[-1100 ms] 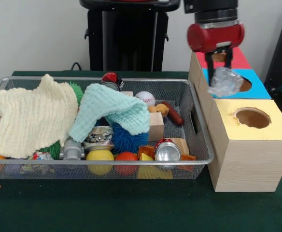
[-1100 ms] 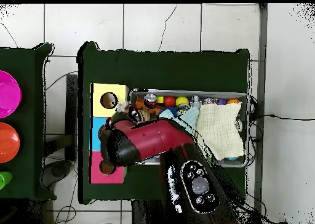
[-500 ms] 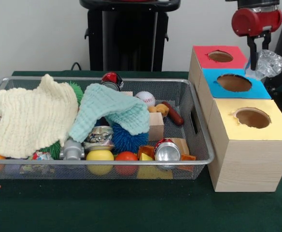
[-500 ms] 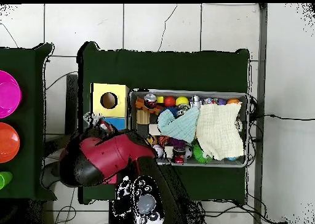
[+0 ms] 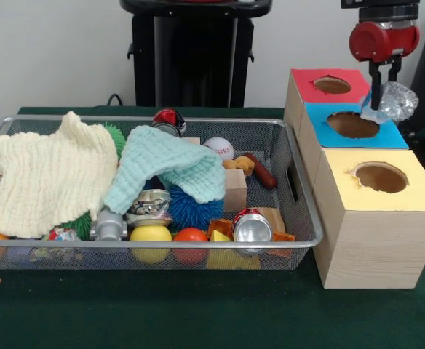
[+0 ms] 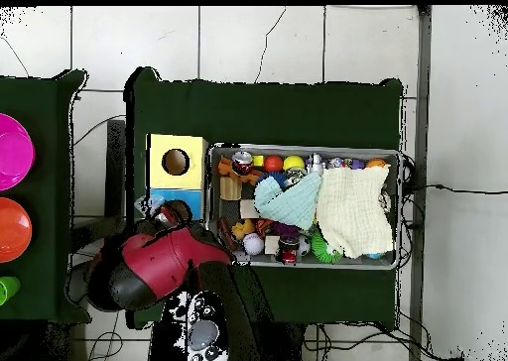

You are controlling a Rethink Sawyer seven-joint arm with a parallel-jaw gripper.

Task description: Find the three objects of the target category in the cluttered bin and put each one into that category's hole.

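My gripper (image 5: 381,98) hangs at the far right, shut on a crumpled piece of clear plastic (image 5: 395,101). The plastic hovers just over the right rim of the blue box (image 5: 322,116), beside its hole (image 5: 353,124). Behind it stands the red box with its hole (image 5: 332,85), and in front the yellow box with its hole (image 5: 380,177). In the overhead view the red arm (image 6: 149,268) covers the red box and part of the blue box (image 6: 190,200); the plastic (image 6: 149,207) peeks out beside it. The wire bin (image 5: 300,196) holds a crushed can (image 5: 148,207) and a silver can (image 5: 251,227).
A cream cloth (image 5: 49,174) and a mint cloth (image 5: 169,163) drape over the bin's clutter: a blue spiky ball (image 5: 196,209), yellow ball (image 5: 151,237), red ball (image 5: 191,237), baseball (image 5: 218,147) and wooden block (image 5: 235,190). Pink (image 6: 10,151) and orange (image 6: 10,228) discs lie on a side table.
The gripper carried the plastic to the right and farther back, almost level, toward the blue box's right edge.
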